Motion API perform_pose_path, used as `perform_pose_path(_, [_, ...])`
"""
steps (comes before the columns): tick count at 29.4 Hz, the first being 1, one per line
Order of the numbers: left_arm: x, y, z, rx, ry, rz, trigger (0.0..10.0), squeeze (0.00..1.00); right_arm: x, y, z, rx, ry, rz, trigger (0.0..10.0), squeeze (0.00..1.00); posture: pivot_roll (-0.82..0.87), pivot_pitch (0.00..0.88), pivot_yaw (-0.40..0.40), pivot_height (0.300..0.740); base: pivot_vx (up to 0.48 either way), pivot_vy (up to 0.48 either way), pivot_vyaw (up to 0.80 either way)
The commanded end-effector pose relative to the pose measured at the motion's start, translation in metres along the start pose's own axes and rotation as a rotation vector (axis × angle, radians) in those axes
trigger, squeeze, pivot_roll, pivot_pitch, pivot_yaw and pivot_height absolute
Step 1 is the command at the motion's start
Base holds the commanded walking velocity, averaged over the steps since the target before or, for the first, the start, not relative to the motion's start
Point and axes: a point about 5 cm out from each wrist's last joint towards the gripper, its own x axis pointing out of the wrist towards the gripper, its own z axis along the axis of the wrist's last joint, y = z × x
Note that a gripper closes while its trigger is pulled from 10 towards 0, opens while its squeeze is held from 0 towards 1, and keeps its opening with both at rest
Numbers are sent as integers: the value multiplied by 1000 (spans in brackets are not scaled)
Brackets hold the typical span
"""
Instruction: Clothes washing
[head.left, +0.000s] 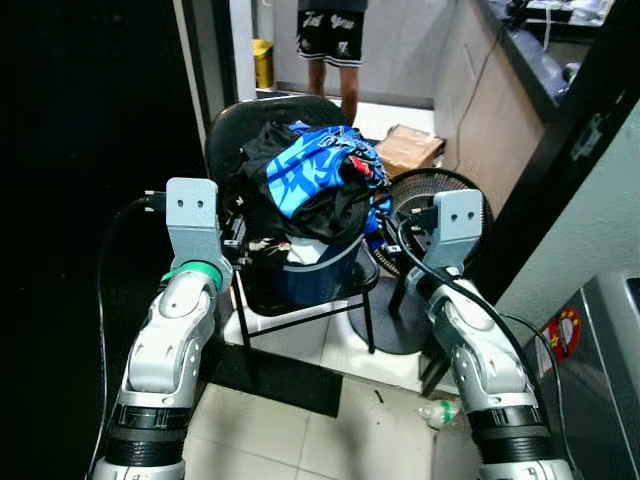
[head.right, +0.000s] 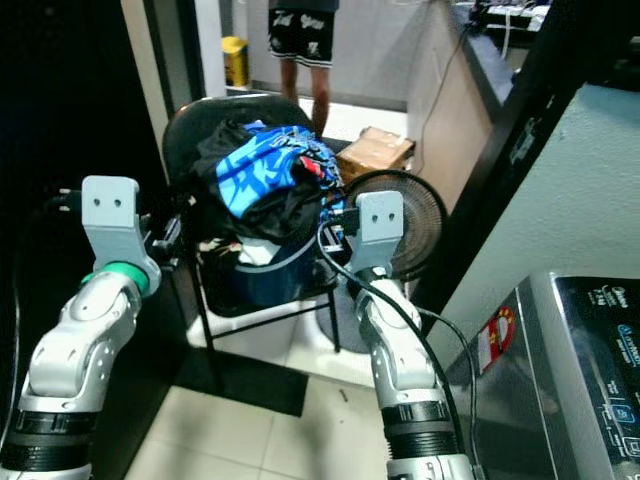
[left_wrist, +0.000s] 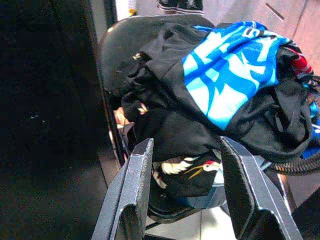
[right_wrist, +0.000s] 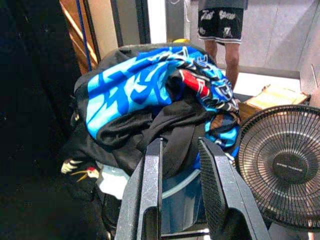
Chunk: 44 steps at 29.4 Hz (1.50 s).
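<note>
Blue and black clothes sit in a big heap in a dark blue plastic bucket on the seat of a black metal chair. The left claw is open wide beside the heap's left edge. The right claw is open narrower by the right edge, near a round black fan.

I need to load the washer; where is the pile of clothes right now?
The pile of clothes sits heaped in a blue bucket on the black chair straight ahead, between both raised hands, with the floor fan to its right.
</note>
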Motion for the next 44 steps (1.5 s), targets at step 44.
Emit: perform_pose_path(44, [-3,21,-13,-71,-9,47,10000,0,-19,-34,-15,-26,16,-196,10000,0,85,21,27,740,346,0,0])
